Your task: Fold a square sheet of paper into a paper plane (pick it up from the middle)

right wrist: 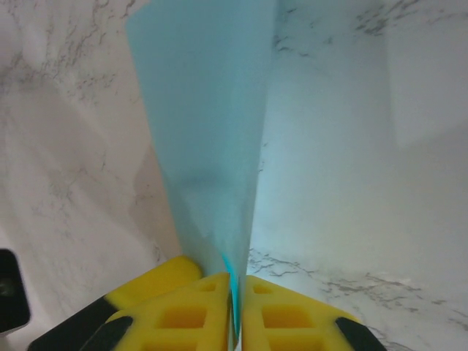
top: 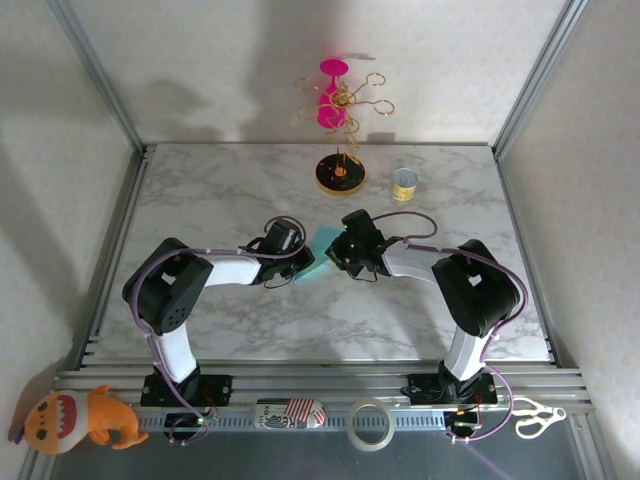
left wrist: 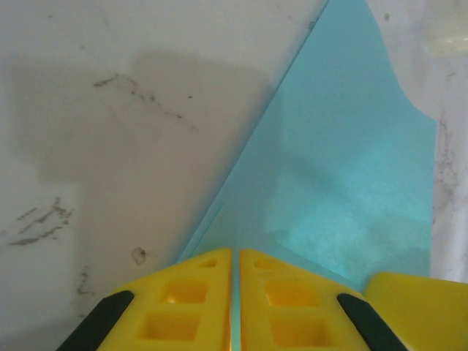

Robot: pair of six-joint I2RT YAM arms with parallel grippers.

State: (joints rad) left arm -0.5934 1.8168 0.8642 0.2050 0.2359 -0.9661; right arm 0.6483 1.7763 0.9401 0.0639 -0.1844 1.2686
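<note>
Nearest the lens, along the near aluminium rail [top: 330, 383], lie an orange plush toy [top: 75, 420] at the far left, then a small striped object [top: 290, 412], a roll of tape [top: 369, 424] and white-handled scissors [top: 535, 417] at the right. Beyond the rail, a white marble-patterned tabletop [top: 210, 200] with grey veins stretches to pale walls framed by slanted aluminium posts [top: 98, 72].

Both arms bend inward and meet near the middle of the table. The left gripper [left wrist: 235, 257] is clenched, its yellow fingers almost together with a thin teal edge pinched in the slit. The teal-blue sheet of paper [top: 322, 254] sits between the two grippers. In the left wrist view one straight edge runs diagonally away to the far right over the marble. The right gripper [right wrist: 235, 281] is likewise clamped on the sheet, which stands up from its fingers as a tall, narrowing flap.

At the far side, near the centre, stands a round black-and-yellow base [top: 340, 176] carrying a gold wire rack [top: 352, 98] with a pink glass [top: 331, 95] on it. Just right of the base is a small yellow can [top: 404, 184].
</note>
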